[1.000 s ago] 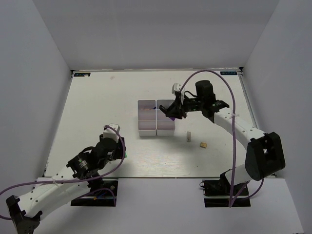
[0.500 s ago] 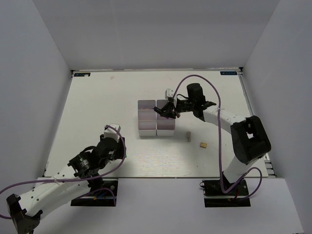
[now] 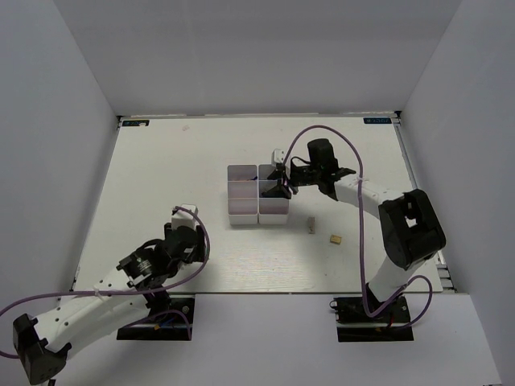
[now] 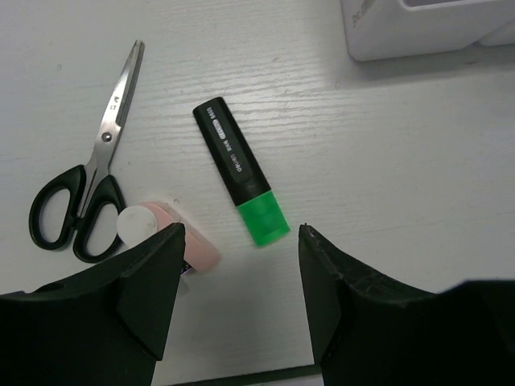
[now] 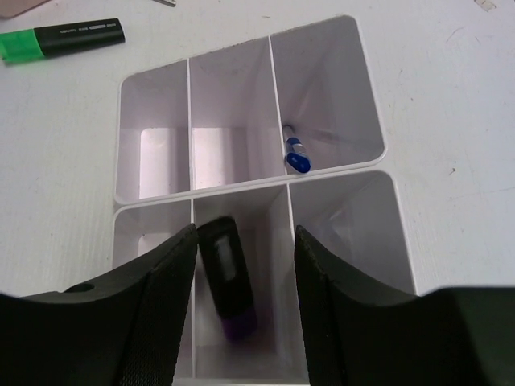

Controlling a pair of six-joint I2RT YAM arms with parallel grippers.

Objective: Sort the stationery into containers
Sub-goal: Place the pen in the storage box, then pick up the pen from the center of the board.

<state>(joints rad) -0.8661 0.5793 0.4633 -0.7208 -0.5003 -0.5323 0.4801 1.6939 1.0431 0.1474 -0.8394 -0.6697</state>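
1. The right arm reaches left to the bins (image 3: 239, 215). The right gripper (image 3: 278, 186) hangs over their 2 o'clock side, fingers apart and empty.
2. The purple marker (image 5: 228, 277) lies in a middle bin, with a blue pen (image 5: 295, 153) at its 10 o'clock.
3. The left gripper (image 4: 240, 241), fingers spread, hovers over the green marker (image 4: 239, 169).
4. A second ago the right elbow stood farther out.

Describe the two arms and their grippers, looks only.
Both the left arm and right arm have white links, black joints, and a purple cable looping alongside. The left gripper and right gripper have broad, matte black fingers.
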